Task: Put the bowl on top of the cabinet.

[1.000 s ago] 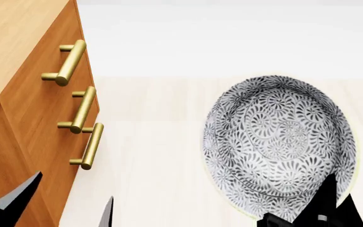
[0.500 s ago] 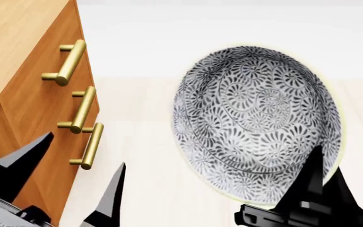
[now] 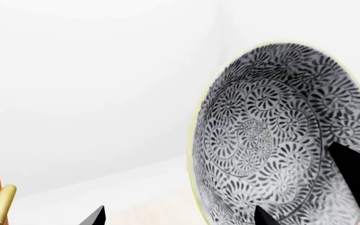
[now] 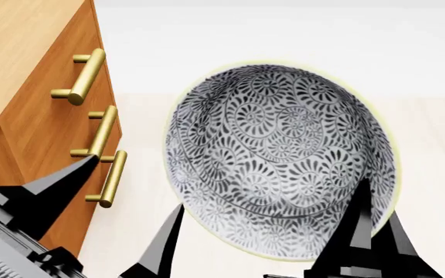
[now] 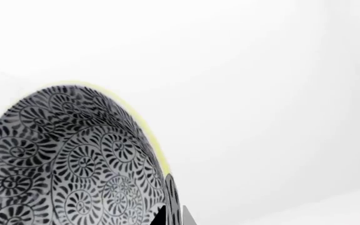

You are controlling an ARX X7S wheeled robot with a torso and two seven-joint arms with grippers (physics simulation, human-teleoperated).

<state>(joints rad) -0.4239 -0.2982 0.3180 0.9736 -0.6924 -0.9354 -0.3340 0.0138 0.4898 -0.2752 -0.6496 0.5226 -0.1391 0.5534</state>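
Bowl [image 4: 280, 159] nearer cabinet [image 4: 29, 87] than before | right pincer [image 4: 373, 223] grasping rim | left pincer [image 4: 122, 214] nearing rim

place: you're in a bare simulated room, kinda home-like
furniture: wooden cabinet [image 4: 21, 87] with brass bar handles [image 4: 83, 76]
floor: pale wood-look floor [image 4: 153, 202]
walls: plain white wall [image 4: 284, 40]

A pale, light-wood floor [image 4: 230, 116] runs across the head view, meeting a white wall at the far side along a faint straight line. The cabinet [image 4: 44, 133] stands directly on this floor at the left of that view, its orange-brown front with three brass bar handles [image 4: 99, 134] facing the open floor and its lighter wooden top bare where it shows. The same pale floor appears low in the left wrist view, beside the cabinet's edge.
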